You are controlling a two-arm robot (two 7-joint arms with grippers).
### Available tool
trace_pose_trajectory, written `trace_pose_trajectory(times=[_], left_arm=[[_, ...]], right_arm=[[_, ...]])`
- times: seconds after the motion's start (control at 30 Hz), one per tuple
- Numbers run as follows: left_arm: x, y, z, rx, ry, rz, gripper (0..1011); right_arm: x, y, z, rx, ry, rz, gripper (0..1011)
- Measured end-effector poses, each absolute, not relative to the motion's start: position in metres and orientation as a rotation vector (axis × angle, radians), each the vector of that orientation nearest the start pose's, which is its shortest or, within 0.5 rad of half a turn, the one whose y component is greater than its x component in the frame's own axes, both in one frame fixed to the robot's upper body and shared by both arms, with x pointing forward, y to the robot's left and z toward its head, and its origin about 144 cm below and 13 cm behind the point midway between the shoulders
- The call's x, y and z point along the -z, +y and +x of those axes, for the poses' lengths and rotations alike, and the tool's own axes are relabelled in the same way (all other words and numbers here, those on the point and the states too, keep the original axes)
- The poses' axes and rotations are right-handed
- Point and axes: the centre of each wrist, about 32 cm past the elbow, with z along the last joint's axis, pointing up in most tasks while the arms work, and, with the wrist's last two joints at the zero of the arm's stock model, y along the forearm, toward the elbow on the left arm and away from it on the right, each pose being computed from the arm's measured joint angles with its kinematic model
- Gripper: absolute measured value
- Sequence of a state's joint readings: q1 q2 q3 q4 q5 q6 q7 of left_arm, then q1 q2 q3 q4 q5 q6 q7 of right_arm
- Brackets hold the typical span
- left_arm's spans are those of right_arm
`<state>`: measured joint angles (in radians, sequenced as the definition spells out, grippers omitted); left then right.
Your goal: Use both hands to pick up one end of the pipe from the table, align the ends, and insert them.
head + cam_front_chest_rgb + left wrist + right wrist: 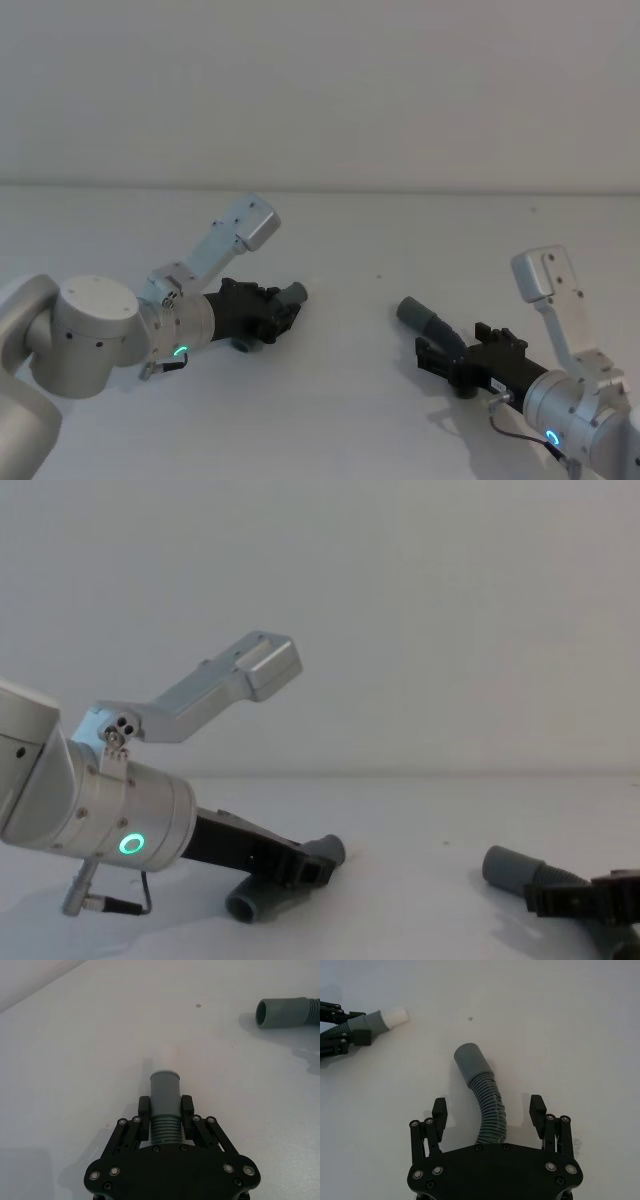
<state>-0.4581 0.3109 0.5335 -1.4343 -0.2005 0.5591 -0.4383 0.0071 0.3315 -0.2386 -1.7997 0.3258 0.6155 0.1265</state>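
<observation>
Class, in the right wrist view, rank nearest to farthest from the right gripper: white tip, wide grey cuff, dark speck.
1. Wide grey cuff, just ahead of the open right gripper.
2. Dark speck, farther out beyond the cuff.
3. White tip, farthest, on the short piece the left gripper holds.

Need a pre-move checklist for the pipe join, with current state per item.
1. Left gripper hold on short piece: ok, jaws shut on the rear of its cuff.
2. Right gripper hold on longer piece: not ok, jaws open, straddling the hose with gaps either side.
3. White tip exposed ahead of the left jaws: ok.
4. Ends aligned: not ok, longer cuff sits apart and off-axis.
5. Short piece lifted off table: not yet.
</observation>
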Motion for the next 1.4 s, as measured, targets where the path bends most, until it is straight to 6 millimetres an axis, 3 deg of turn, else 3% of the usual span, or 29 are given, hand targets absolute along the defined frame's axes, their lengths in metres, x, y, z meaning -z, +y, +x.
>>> trace_pose_trajectory(times=[0.67,0.8,1.03,1.4], left_arm=[[-1.2220,0.1766,0.5478,-0.756,0.114,0.509,352],[-1.2220,0.1766,0.5478,-0.756,0.114,0.509,351],[-1.2220,0.1766,0.5478,-0.756,0.114,0.509,352],[-1.2220,0.1766,0.5478,-0.756,0.114,0.509,351]], right_arm=[[-1.1938,-0.2243,0.4485,1.130,0.320,-0.390,997],[-1.1930,-0.2238,0.4489,1.129,0.319,-0.388,960],[-1.1921,-0.2232,0.4493,1.127,0.316,-0.384,783],[-1.1914,-0.2227,0.4496,1.125,0.312,-0.381,423]])
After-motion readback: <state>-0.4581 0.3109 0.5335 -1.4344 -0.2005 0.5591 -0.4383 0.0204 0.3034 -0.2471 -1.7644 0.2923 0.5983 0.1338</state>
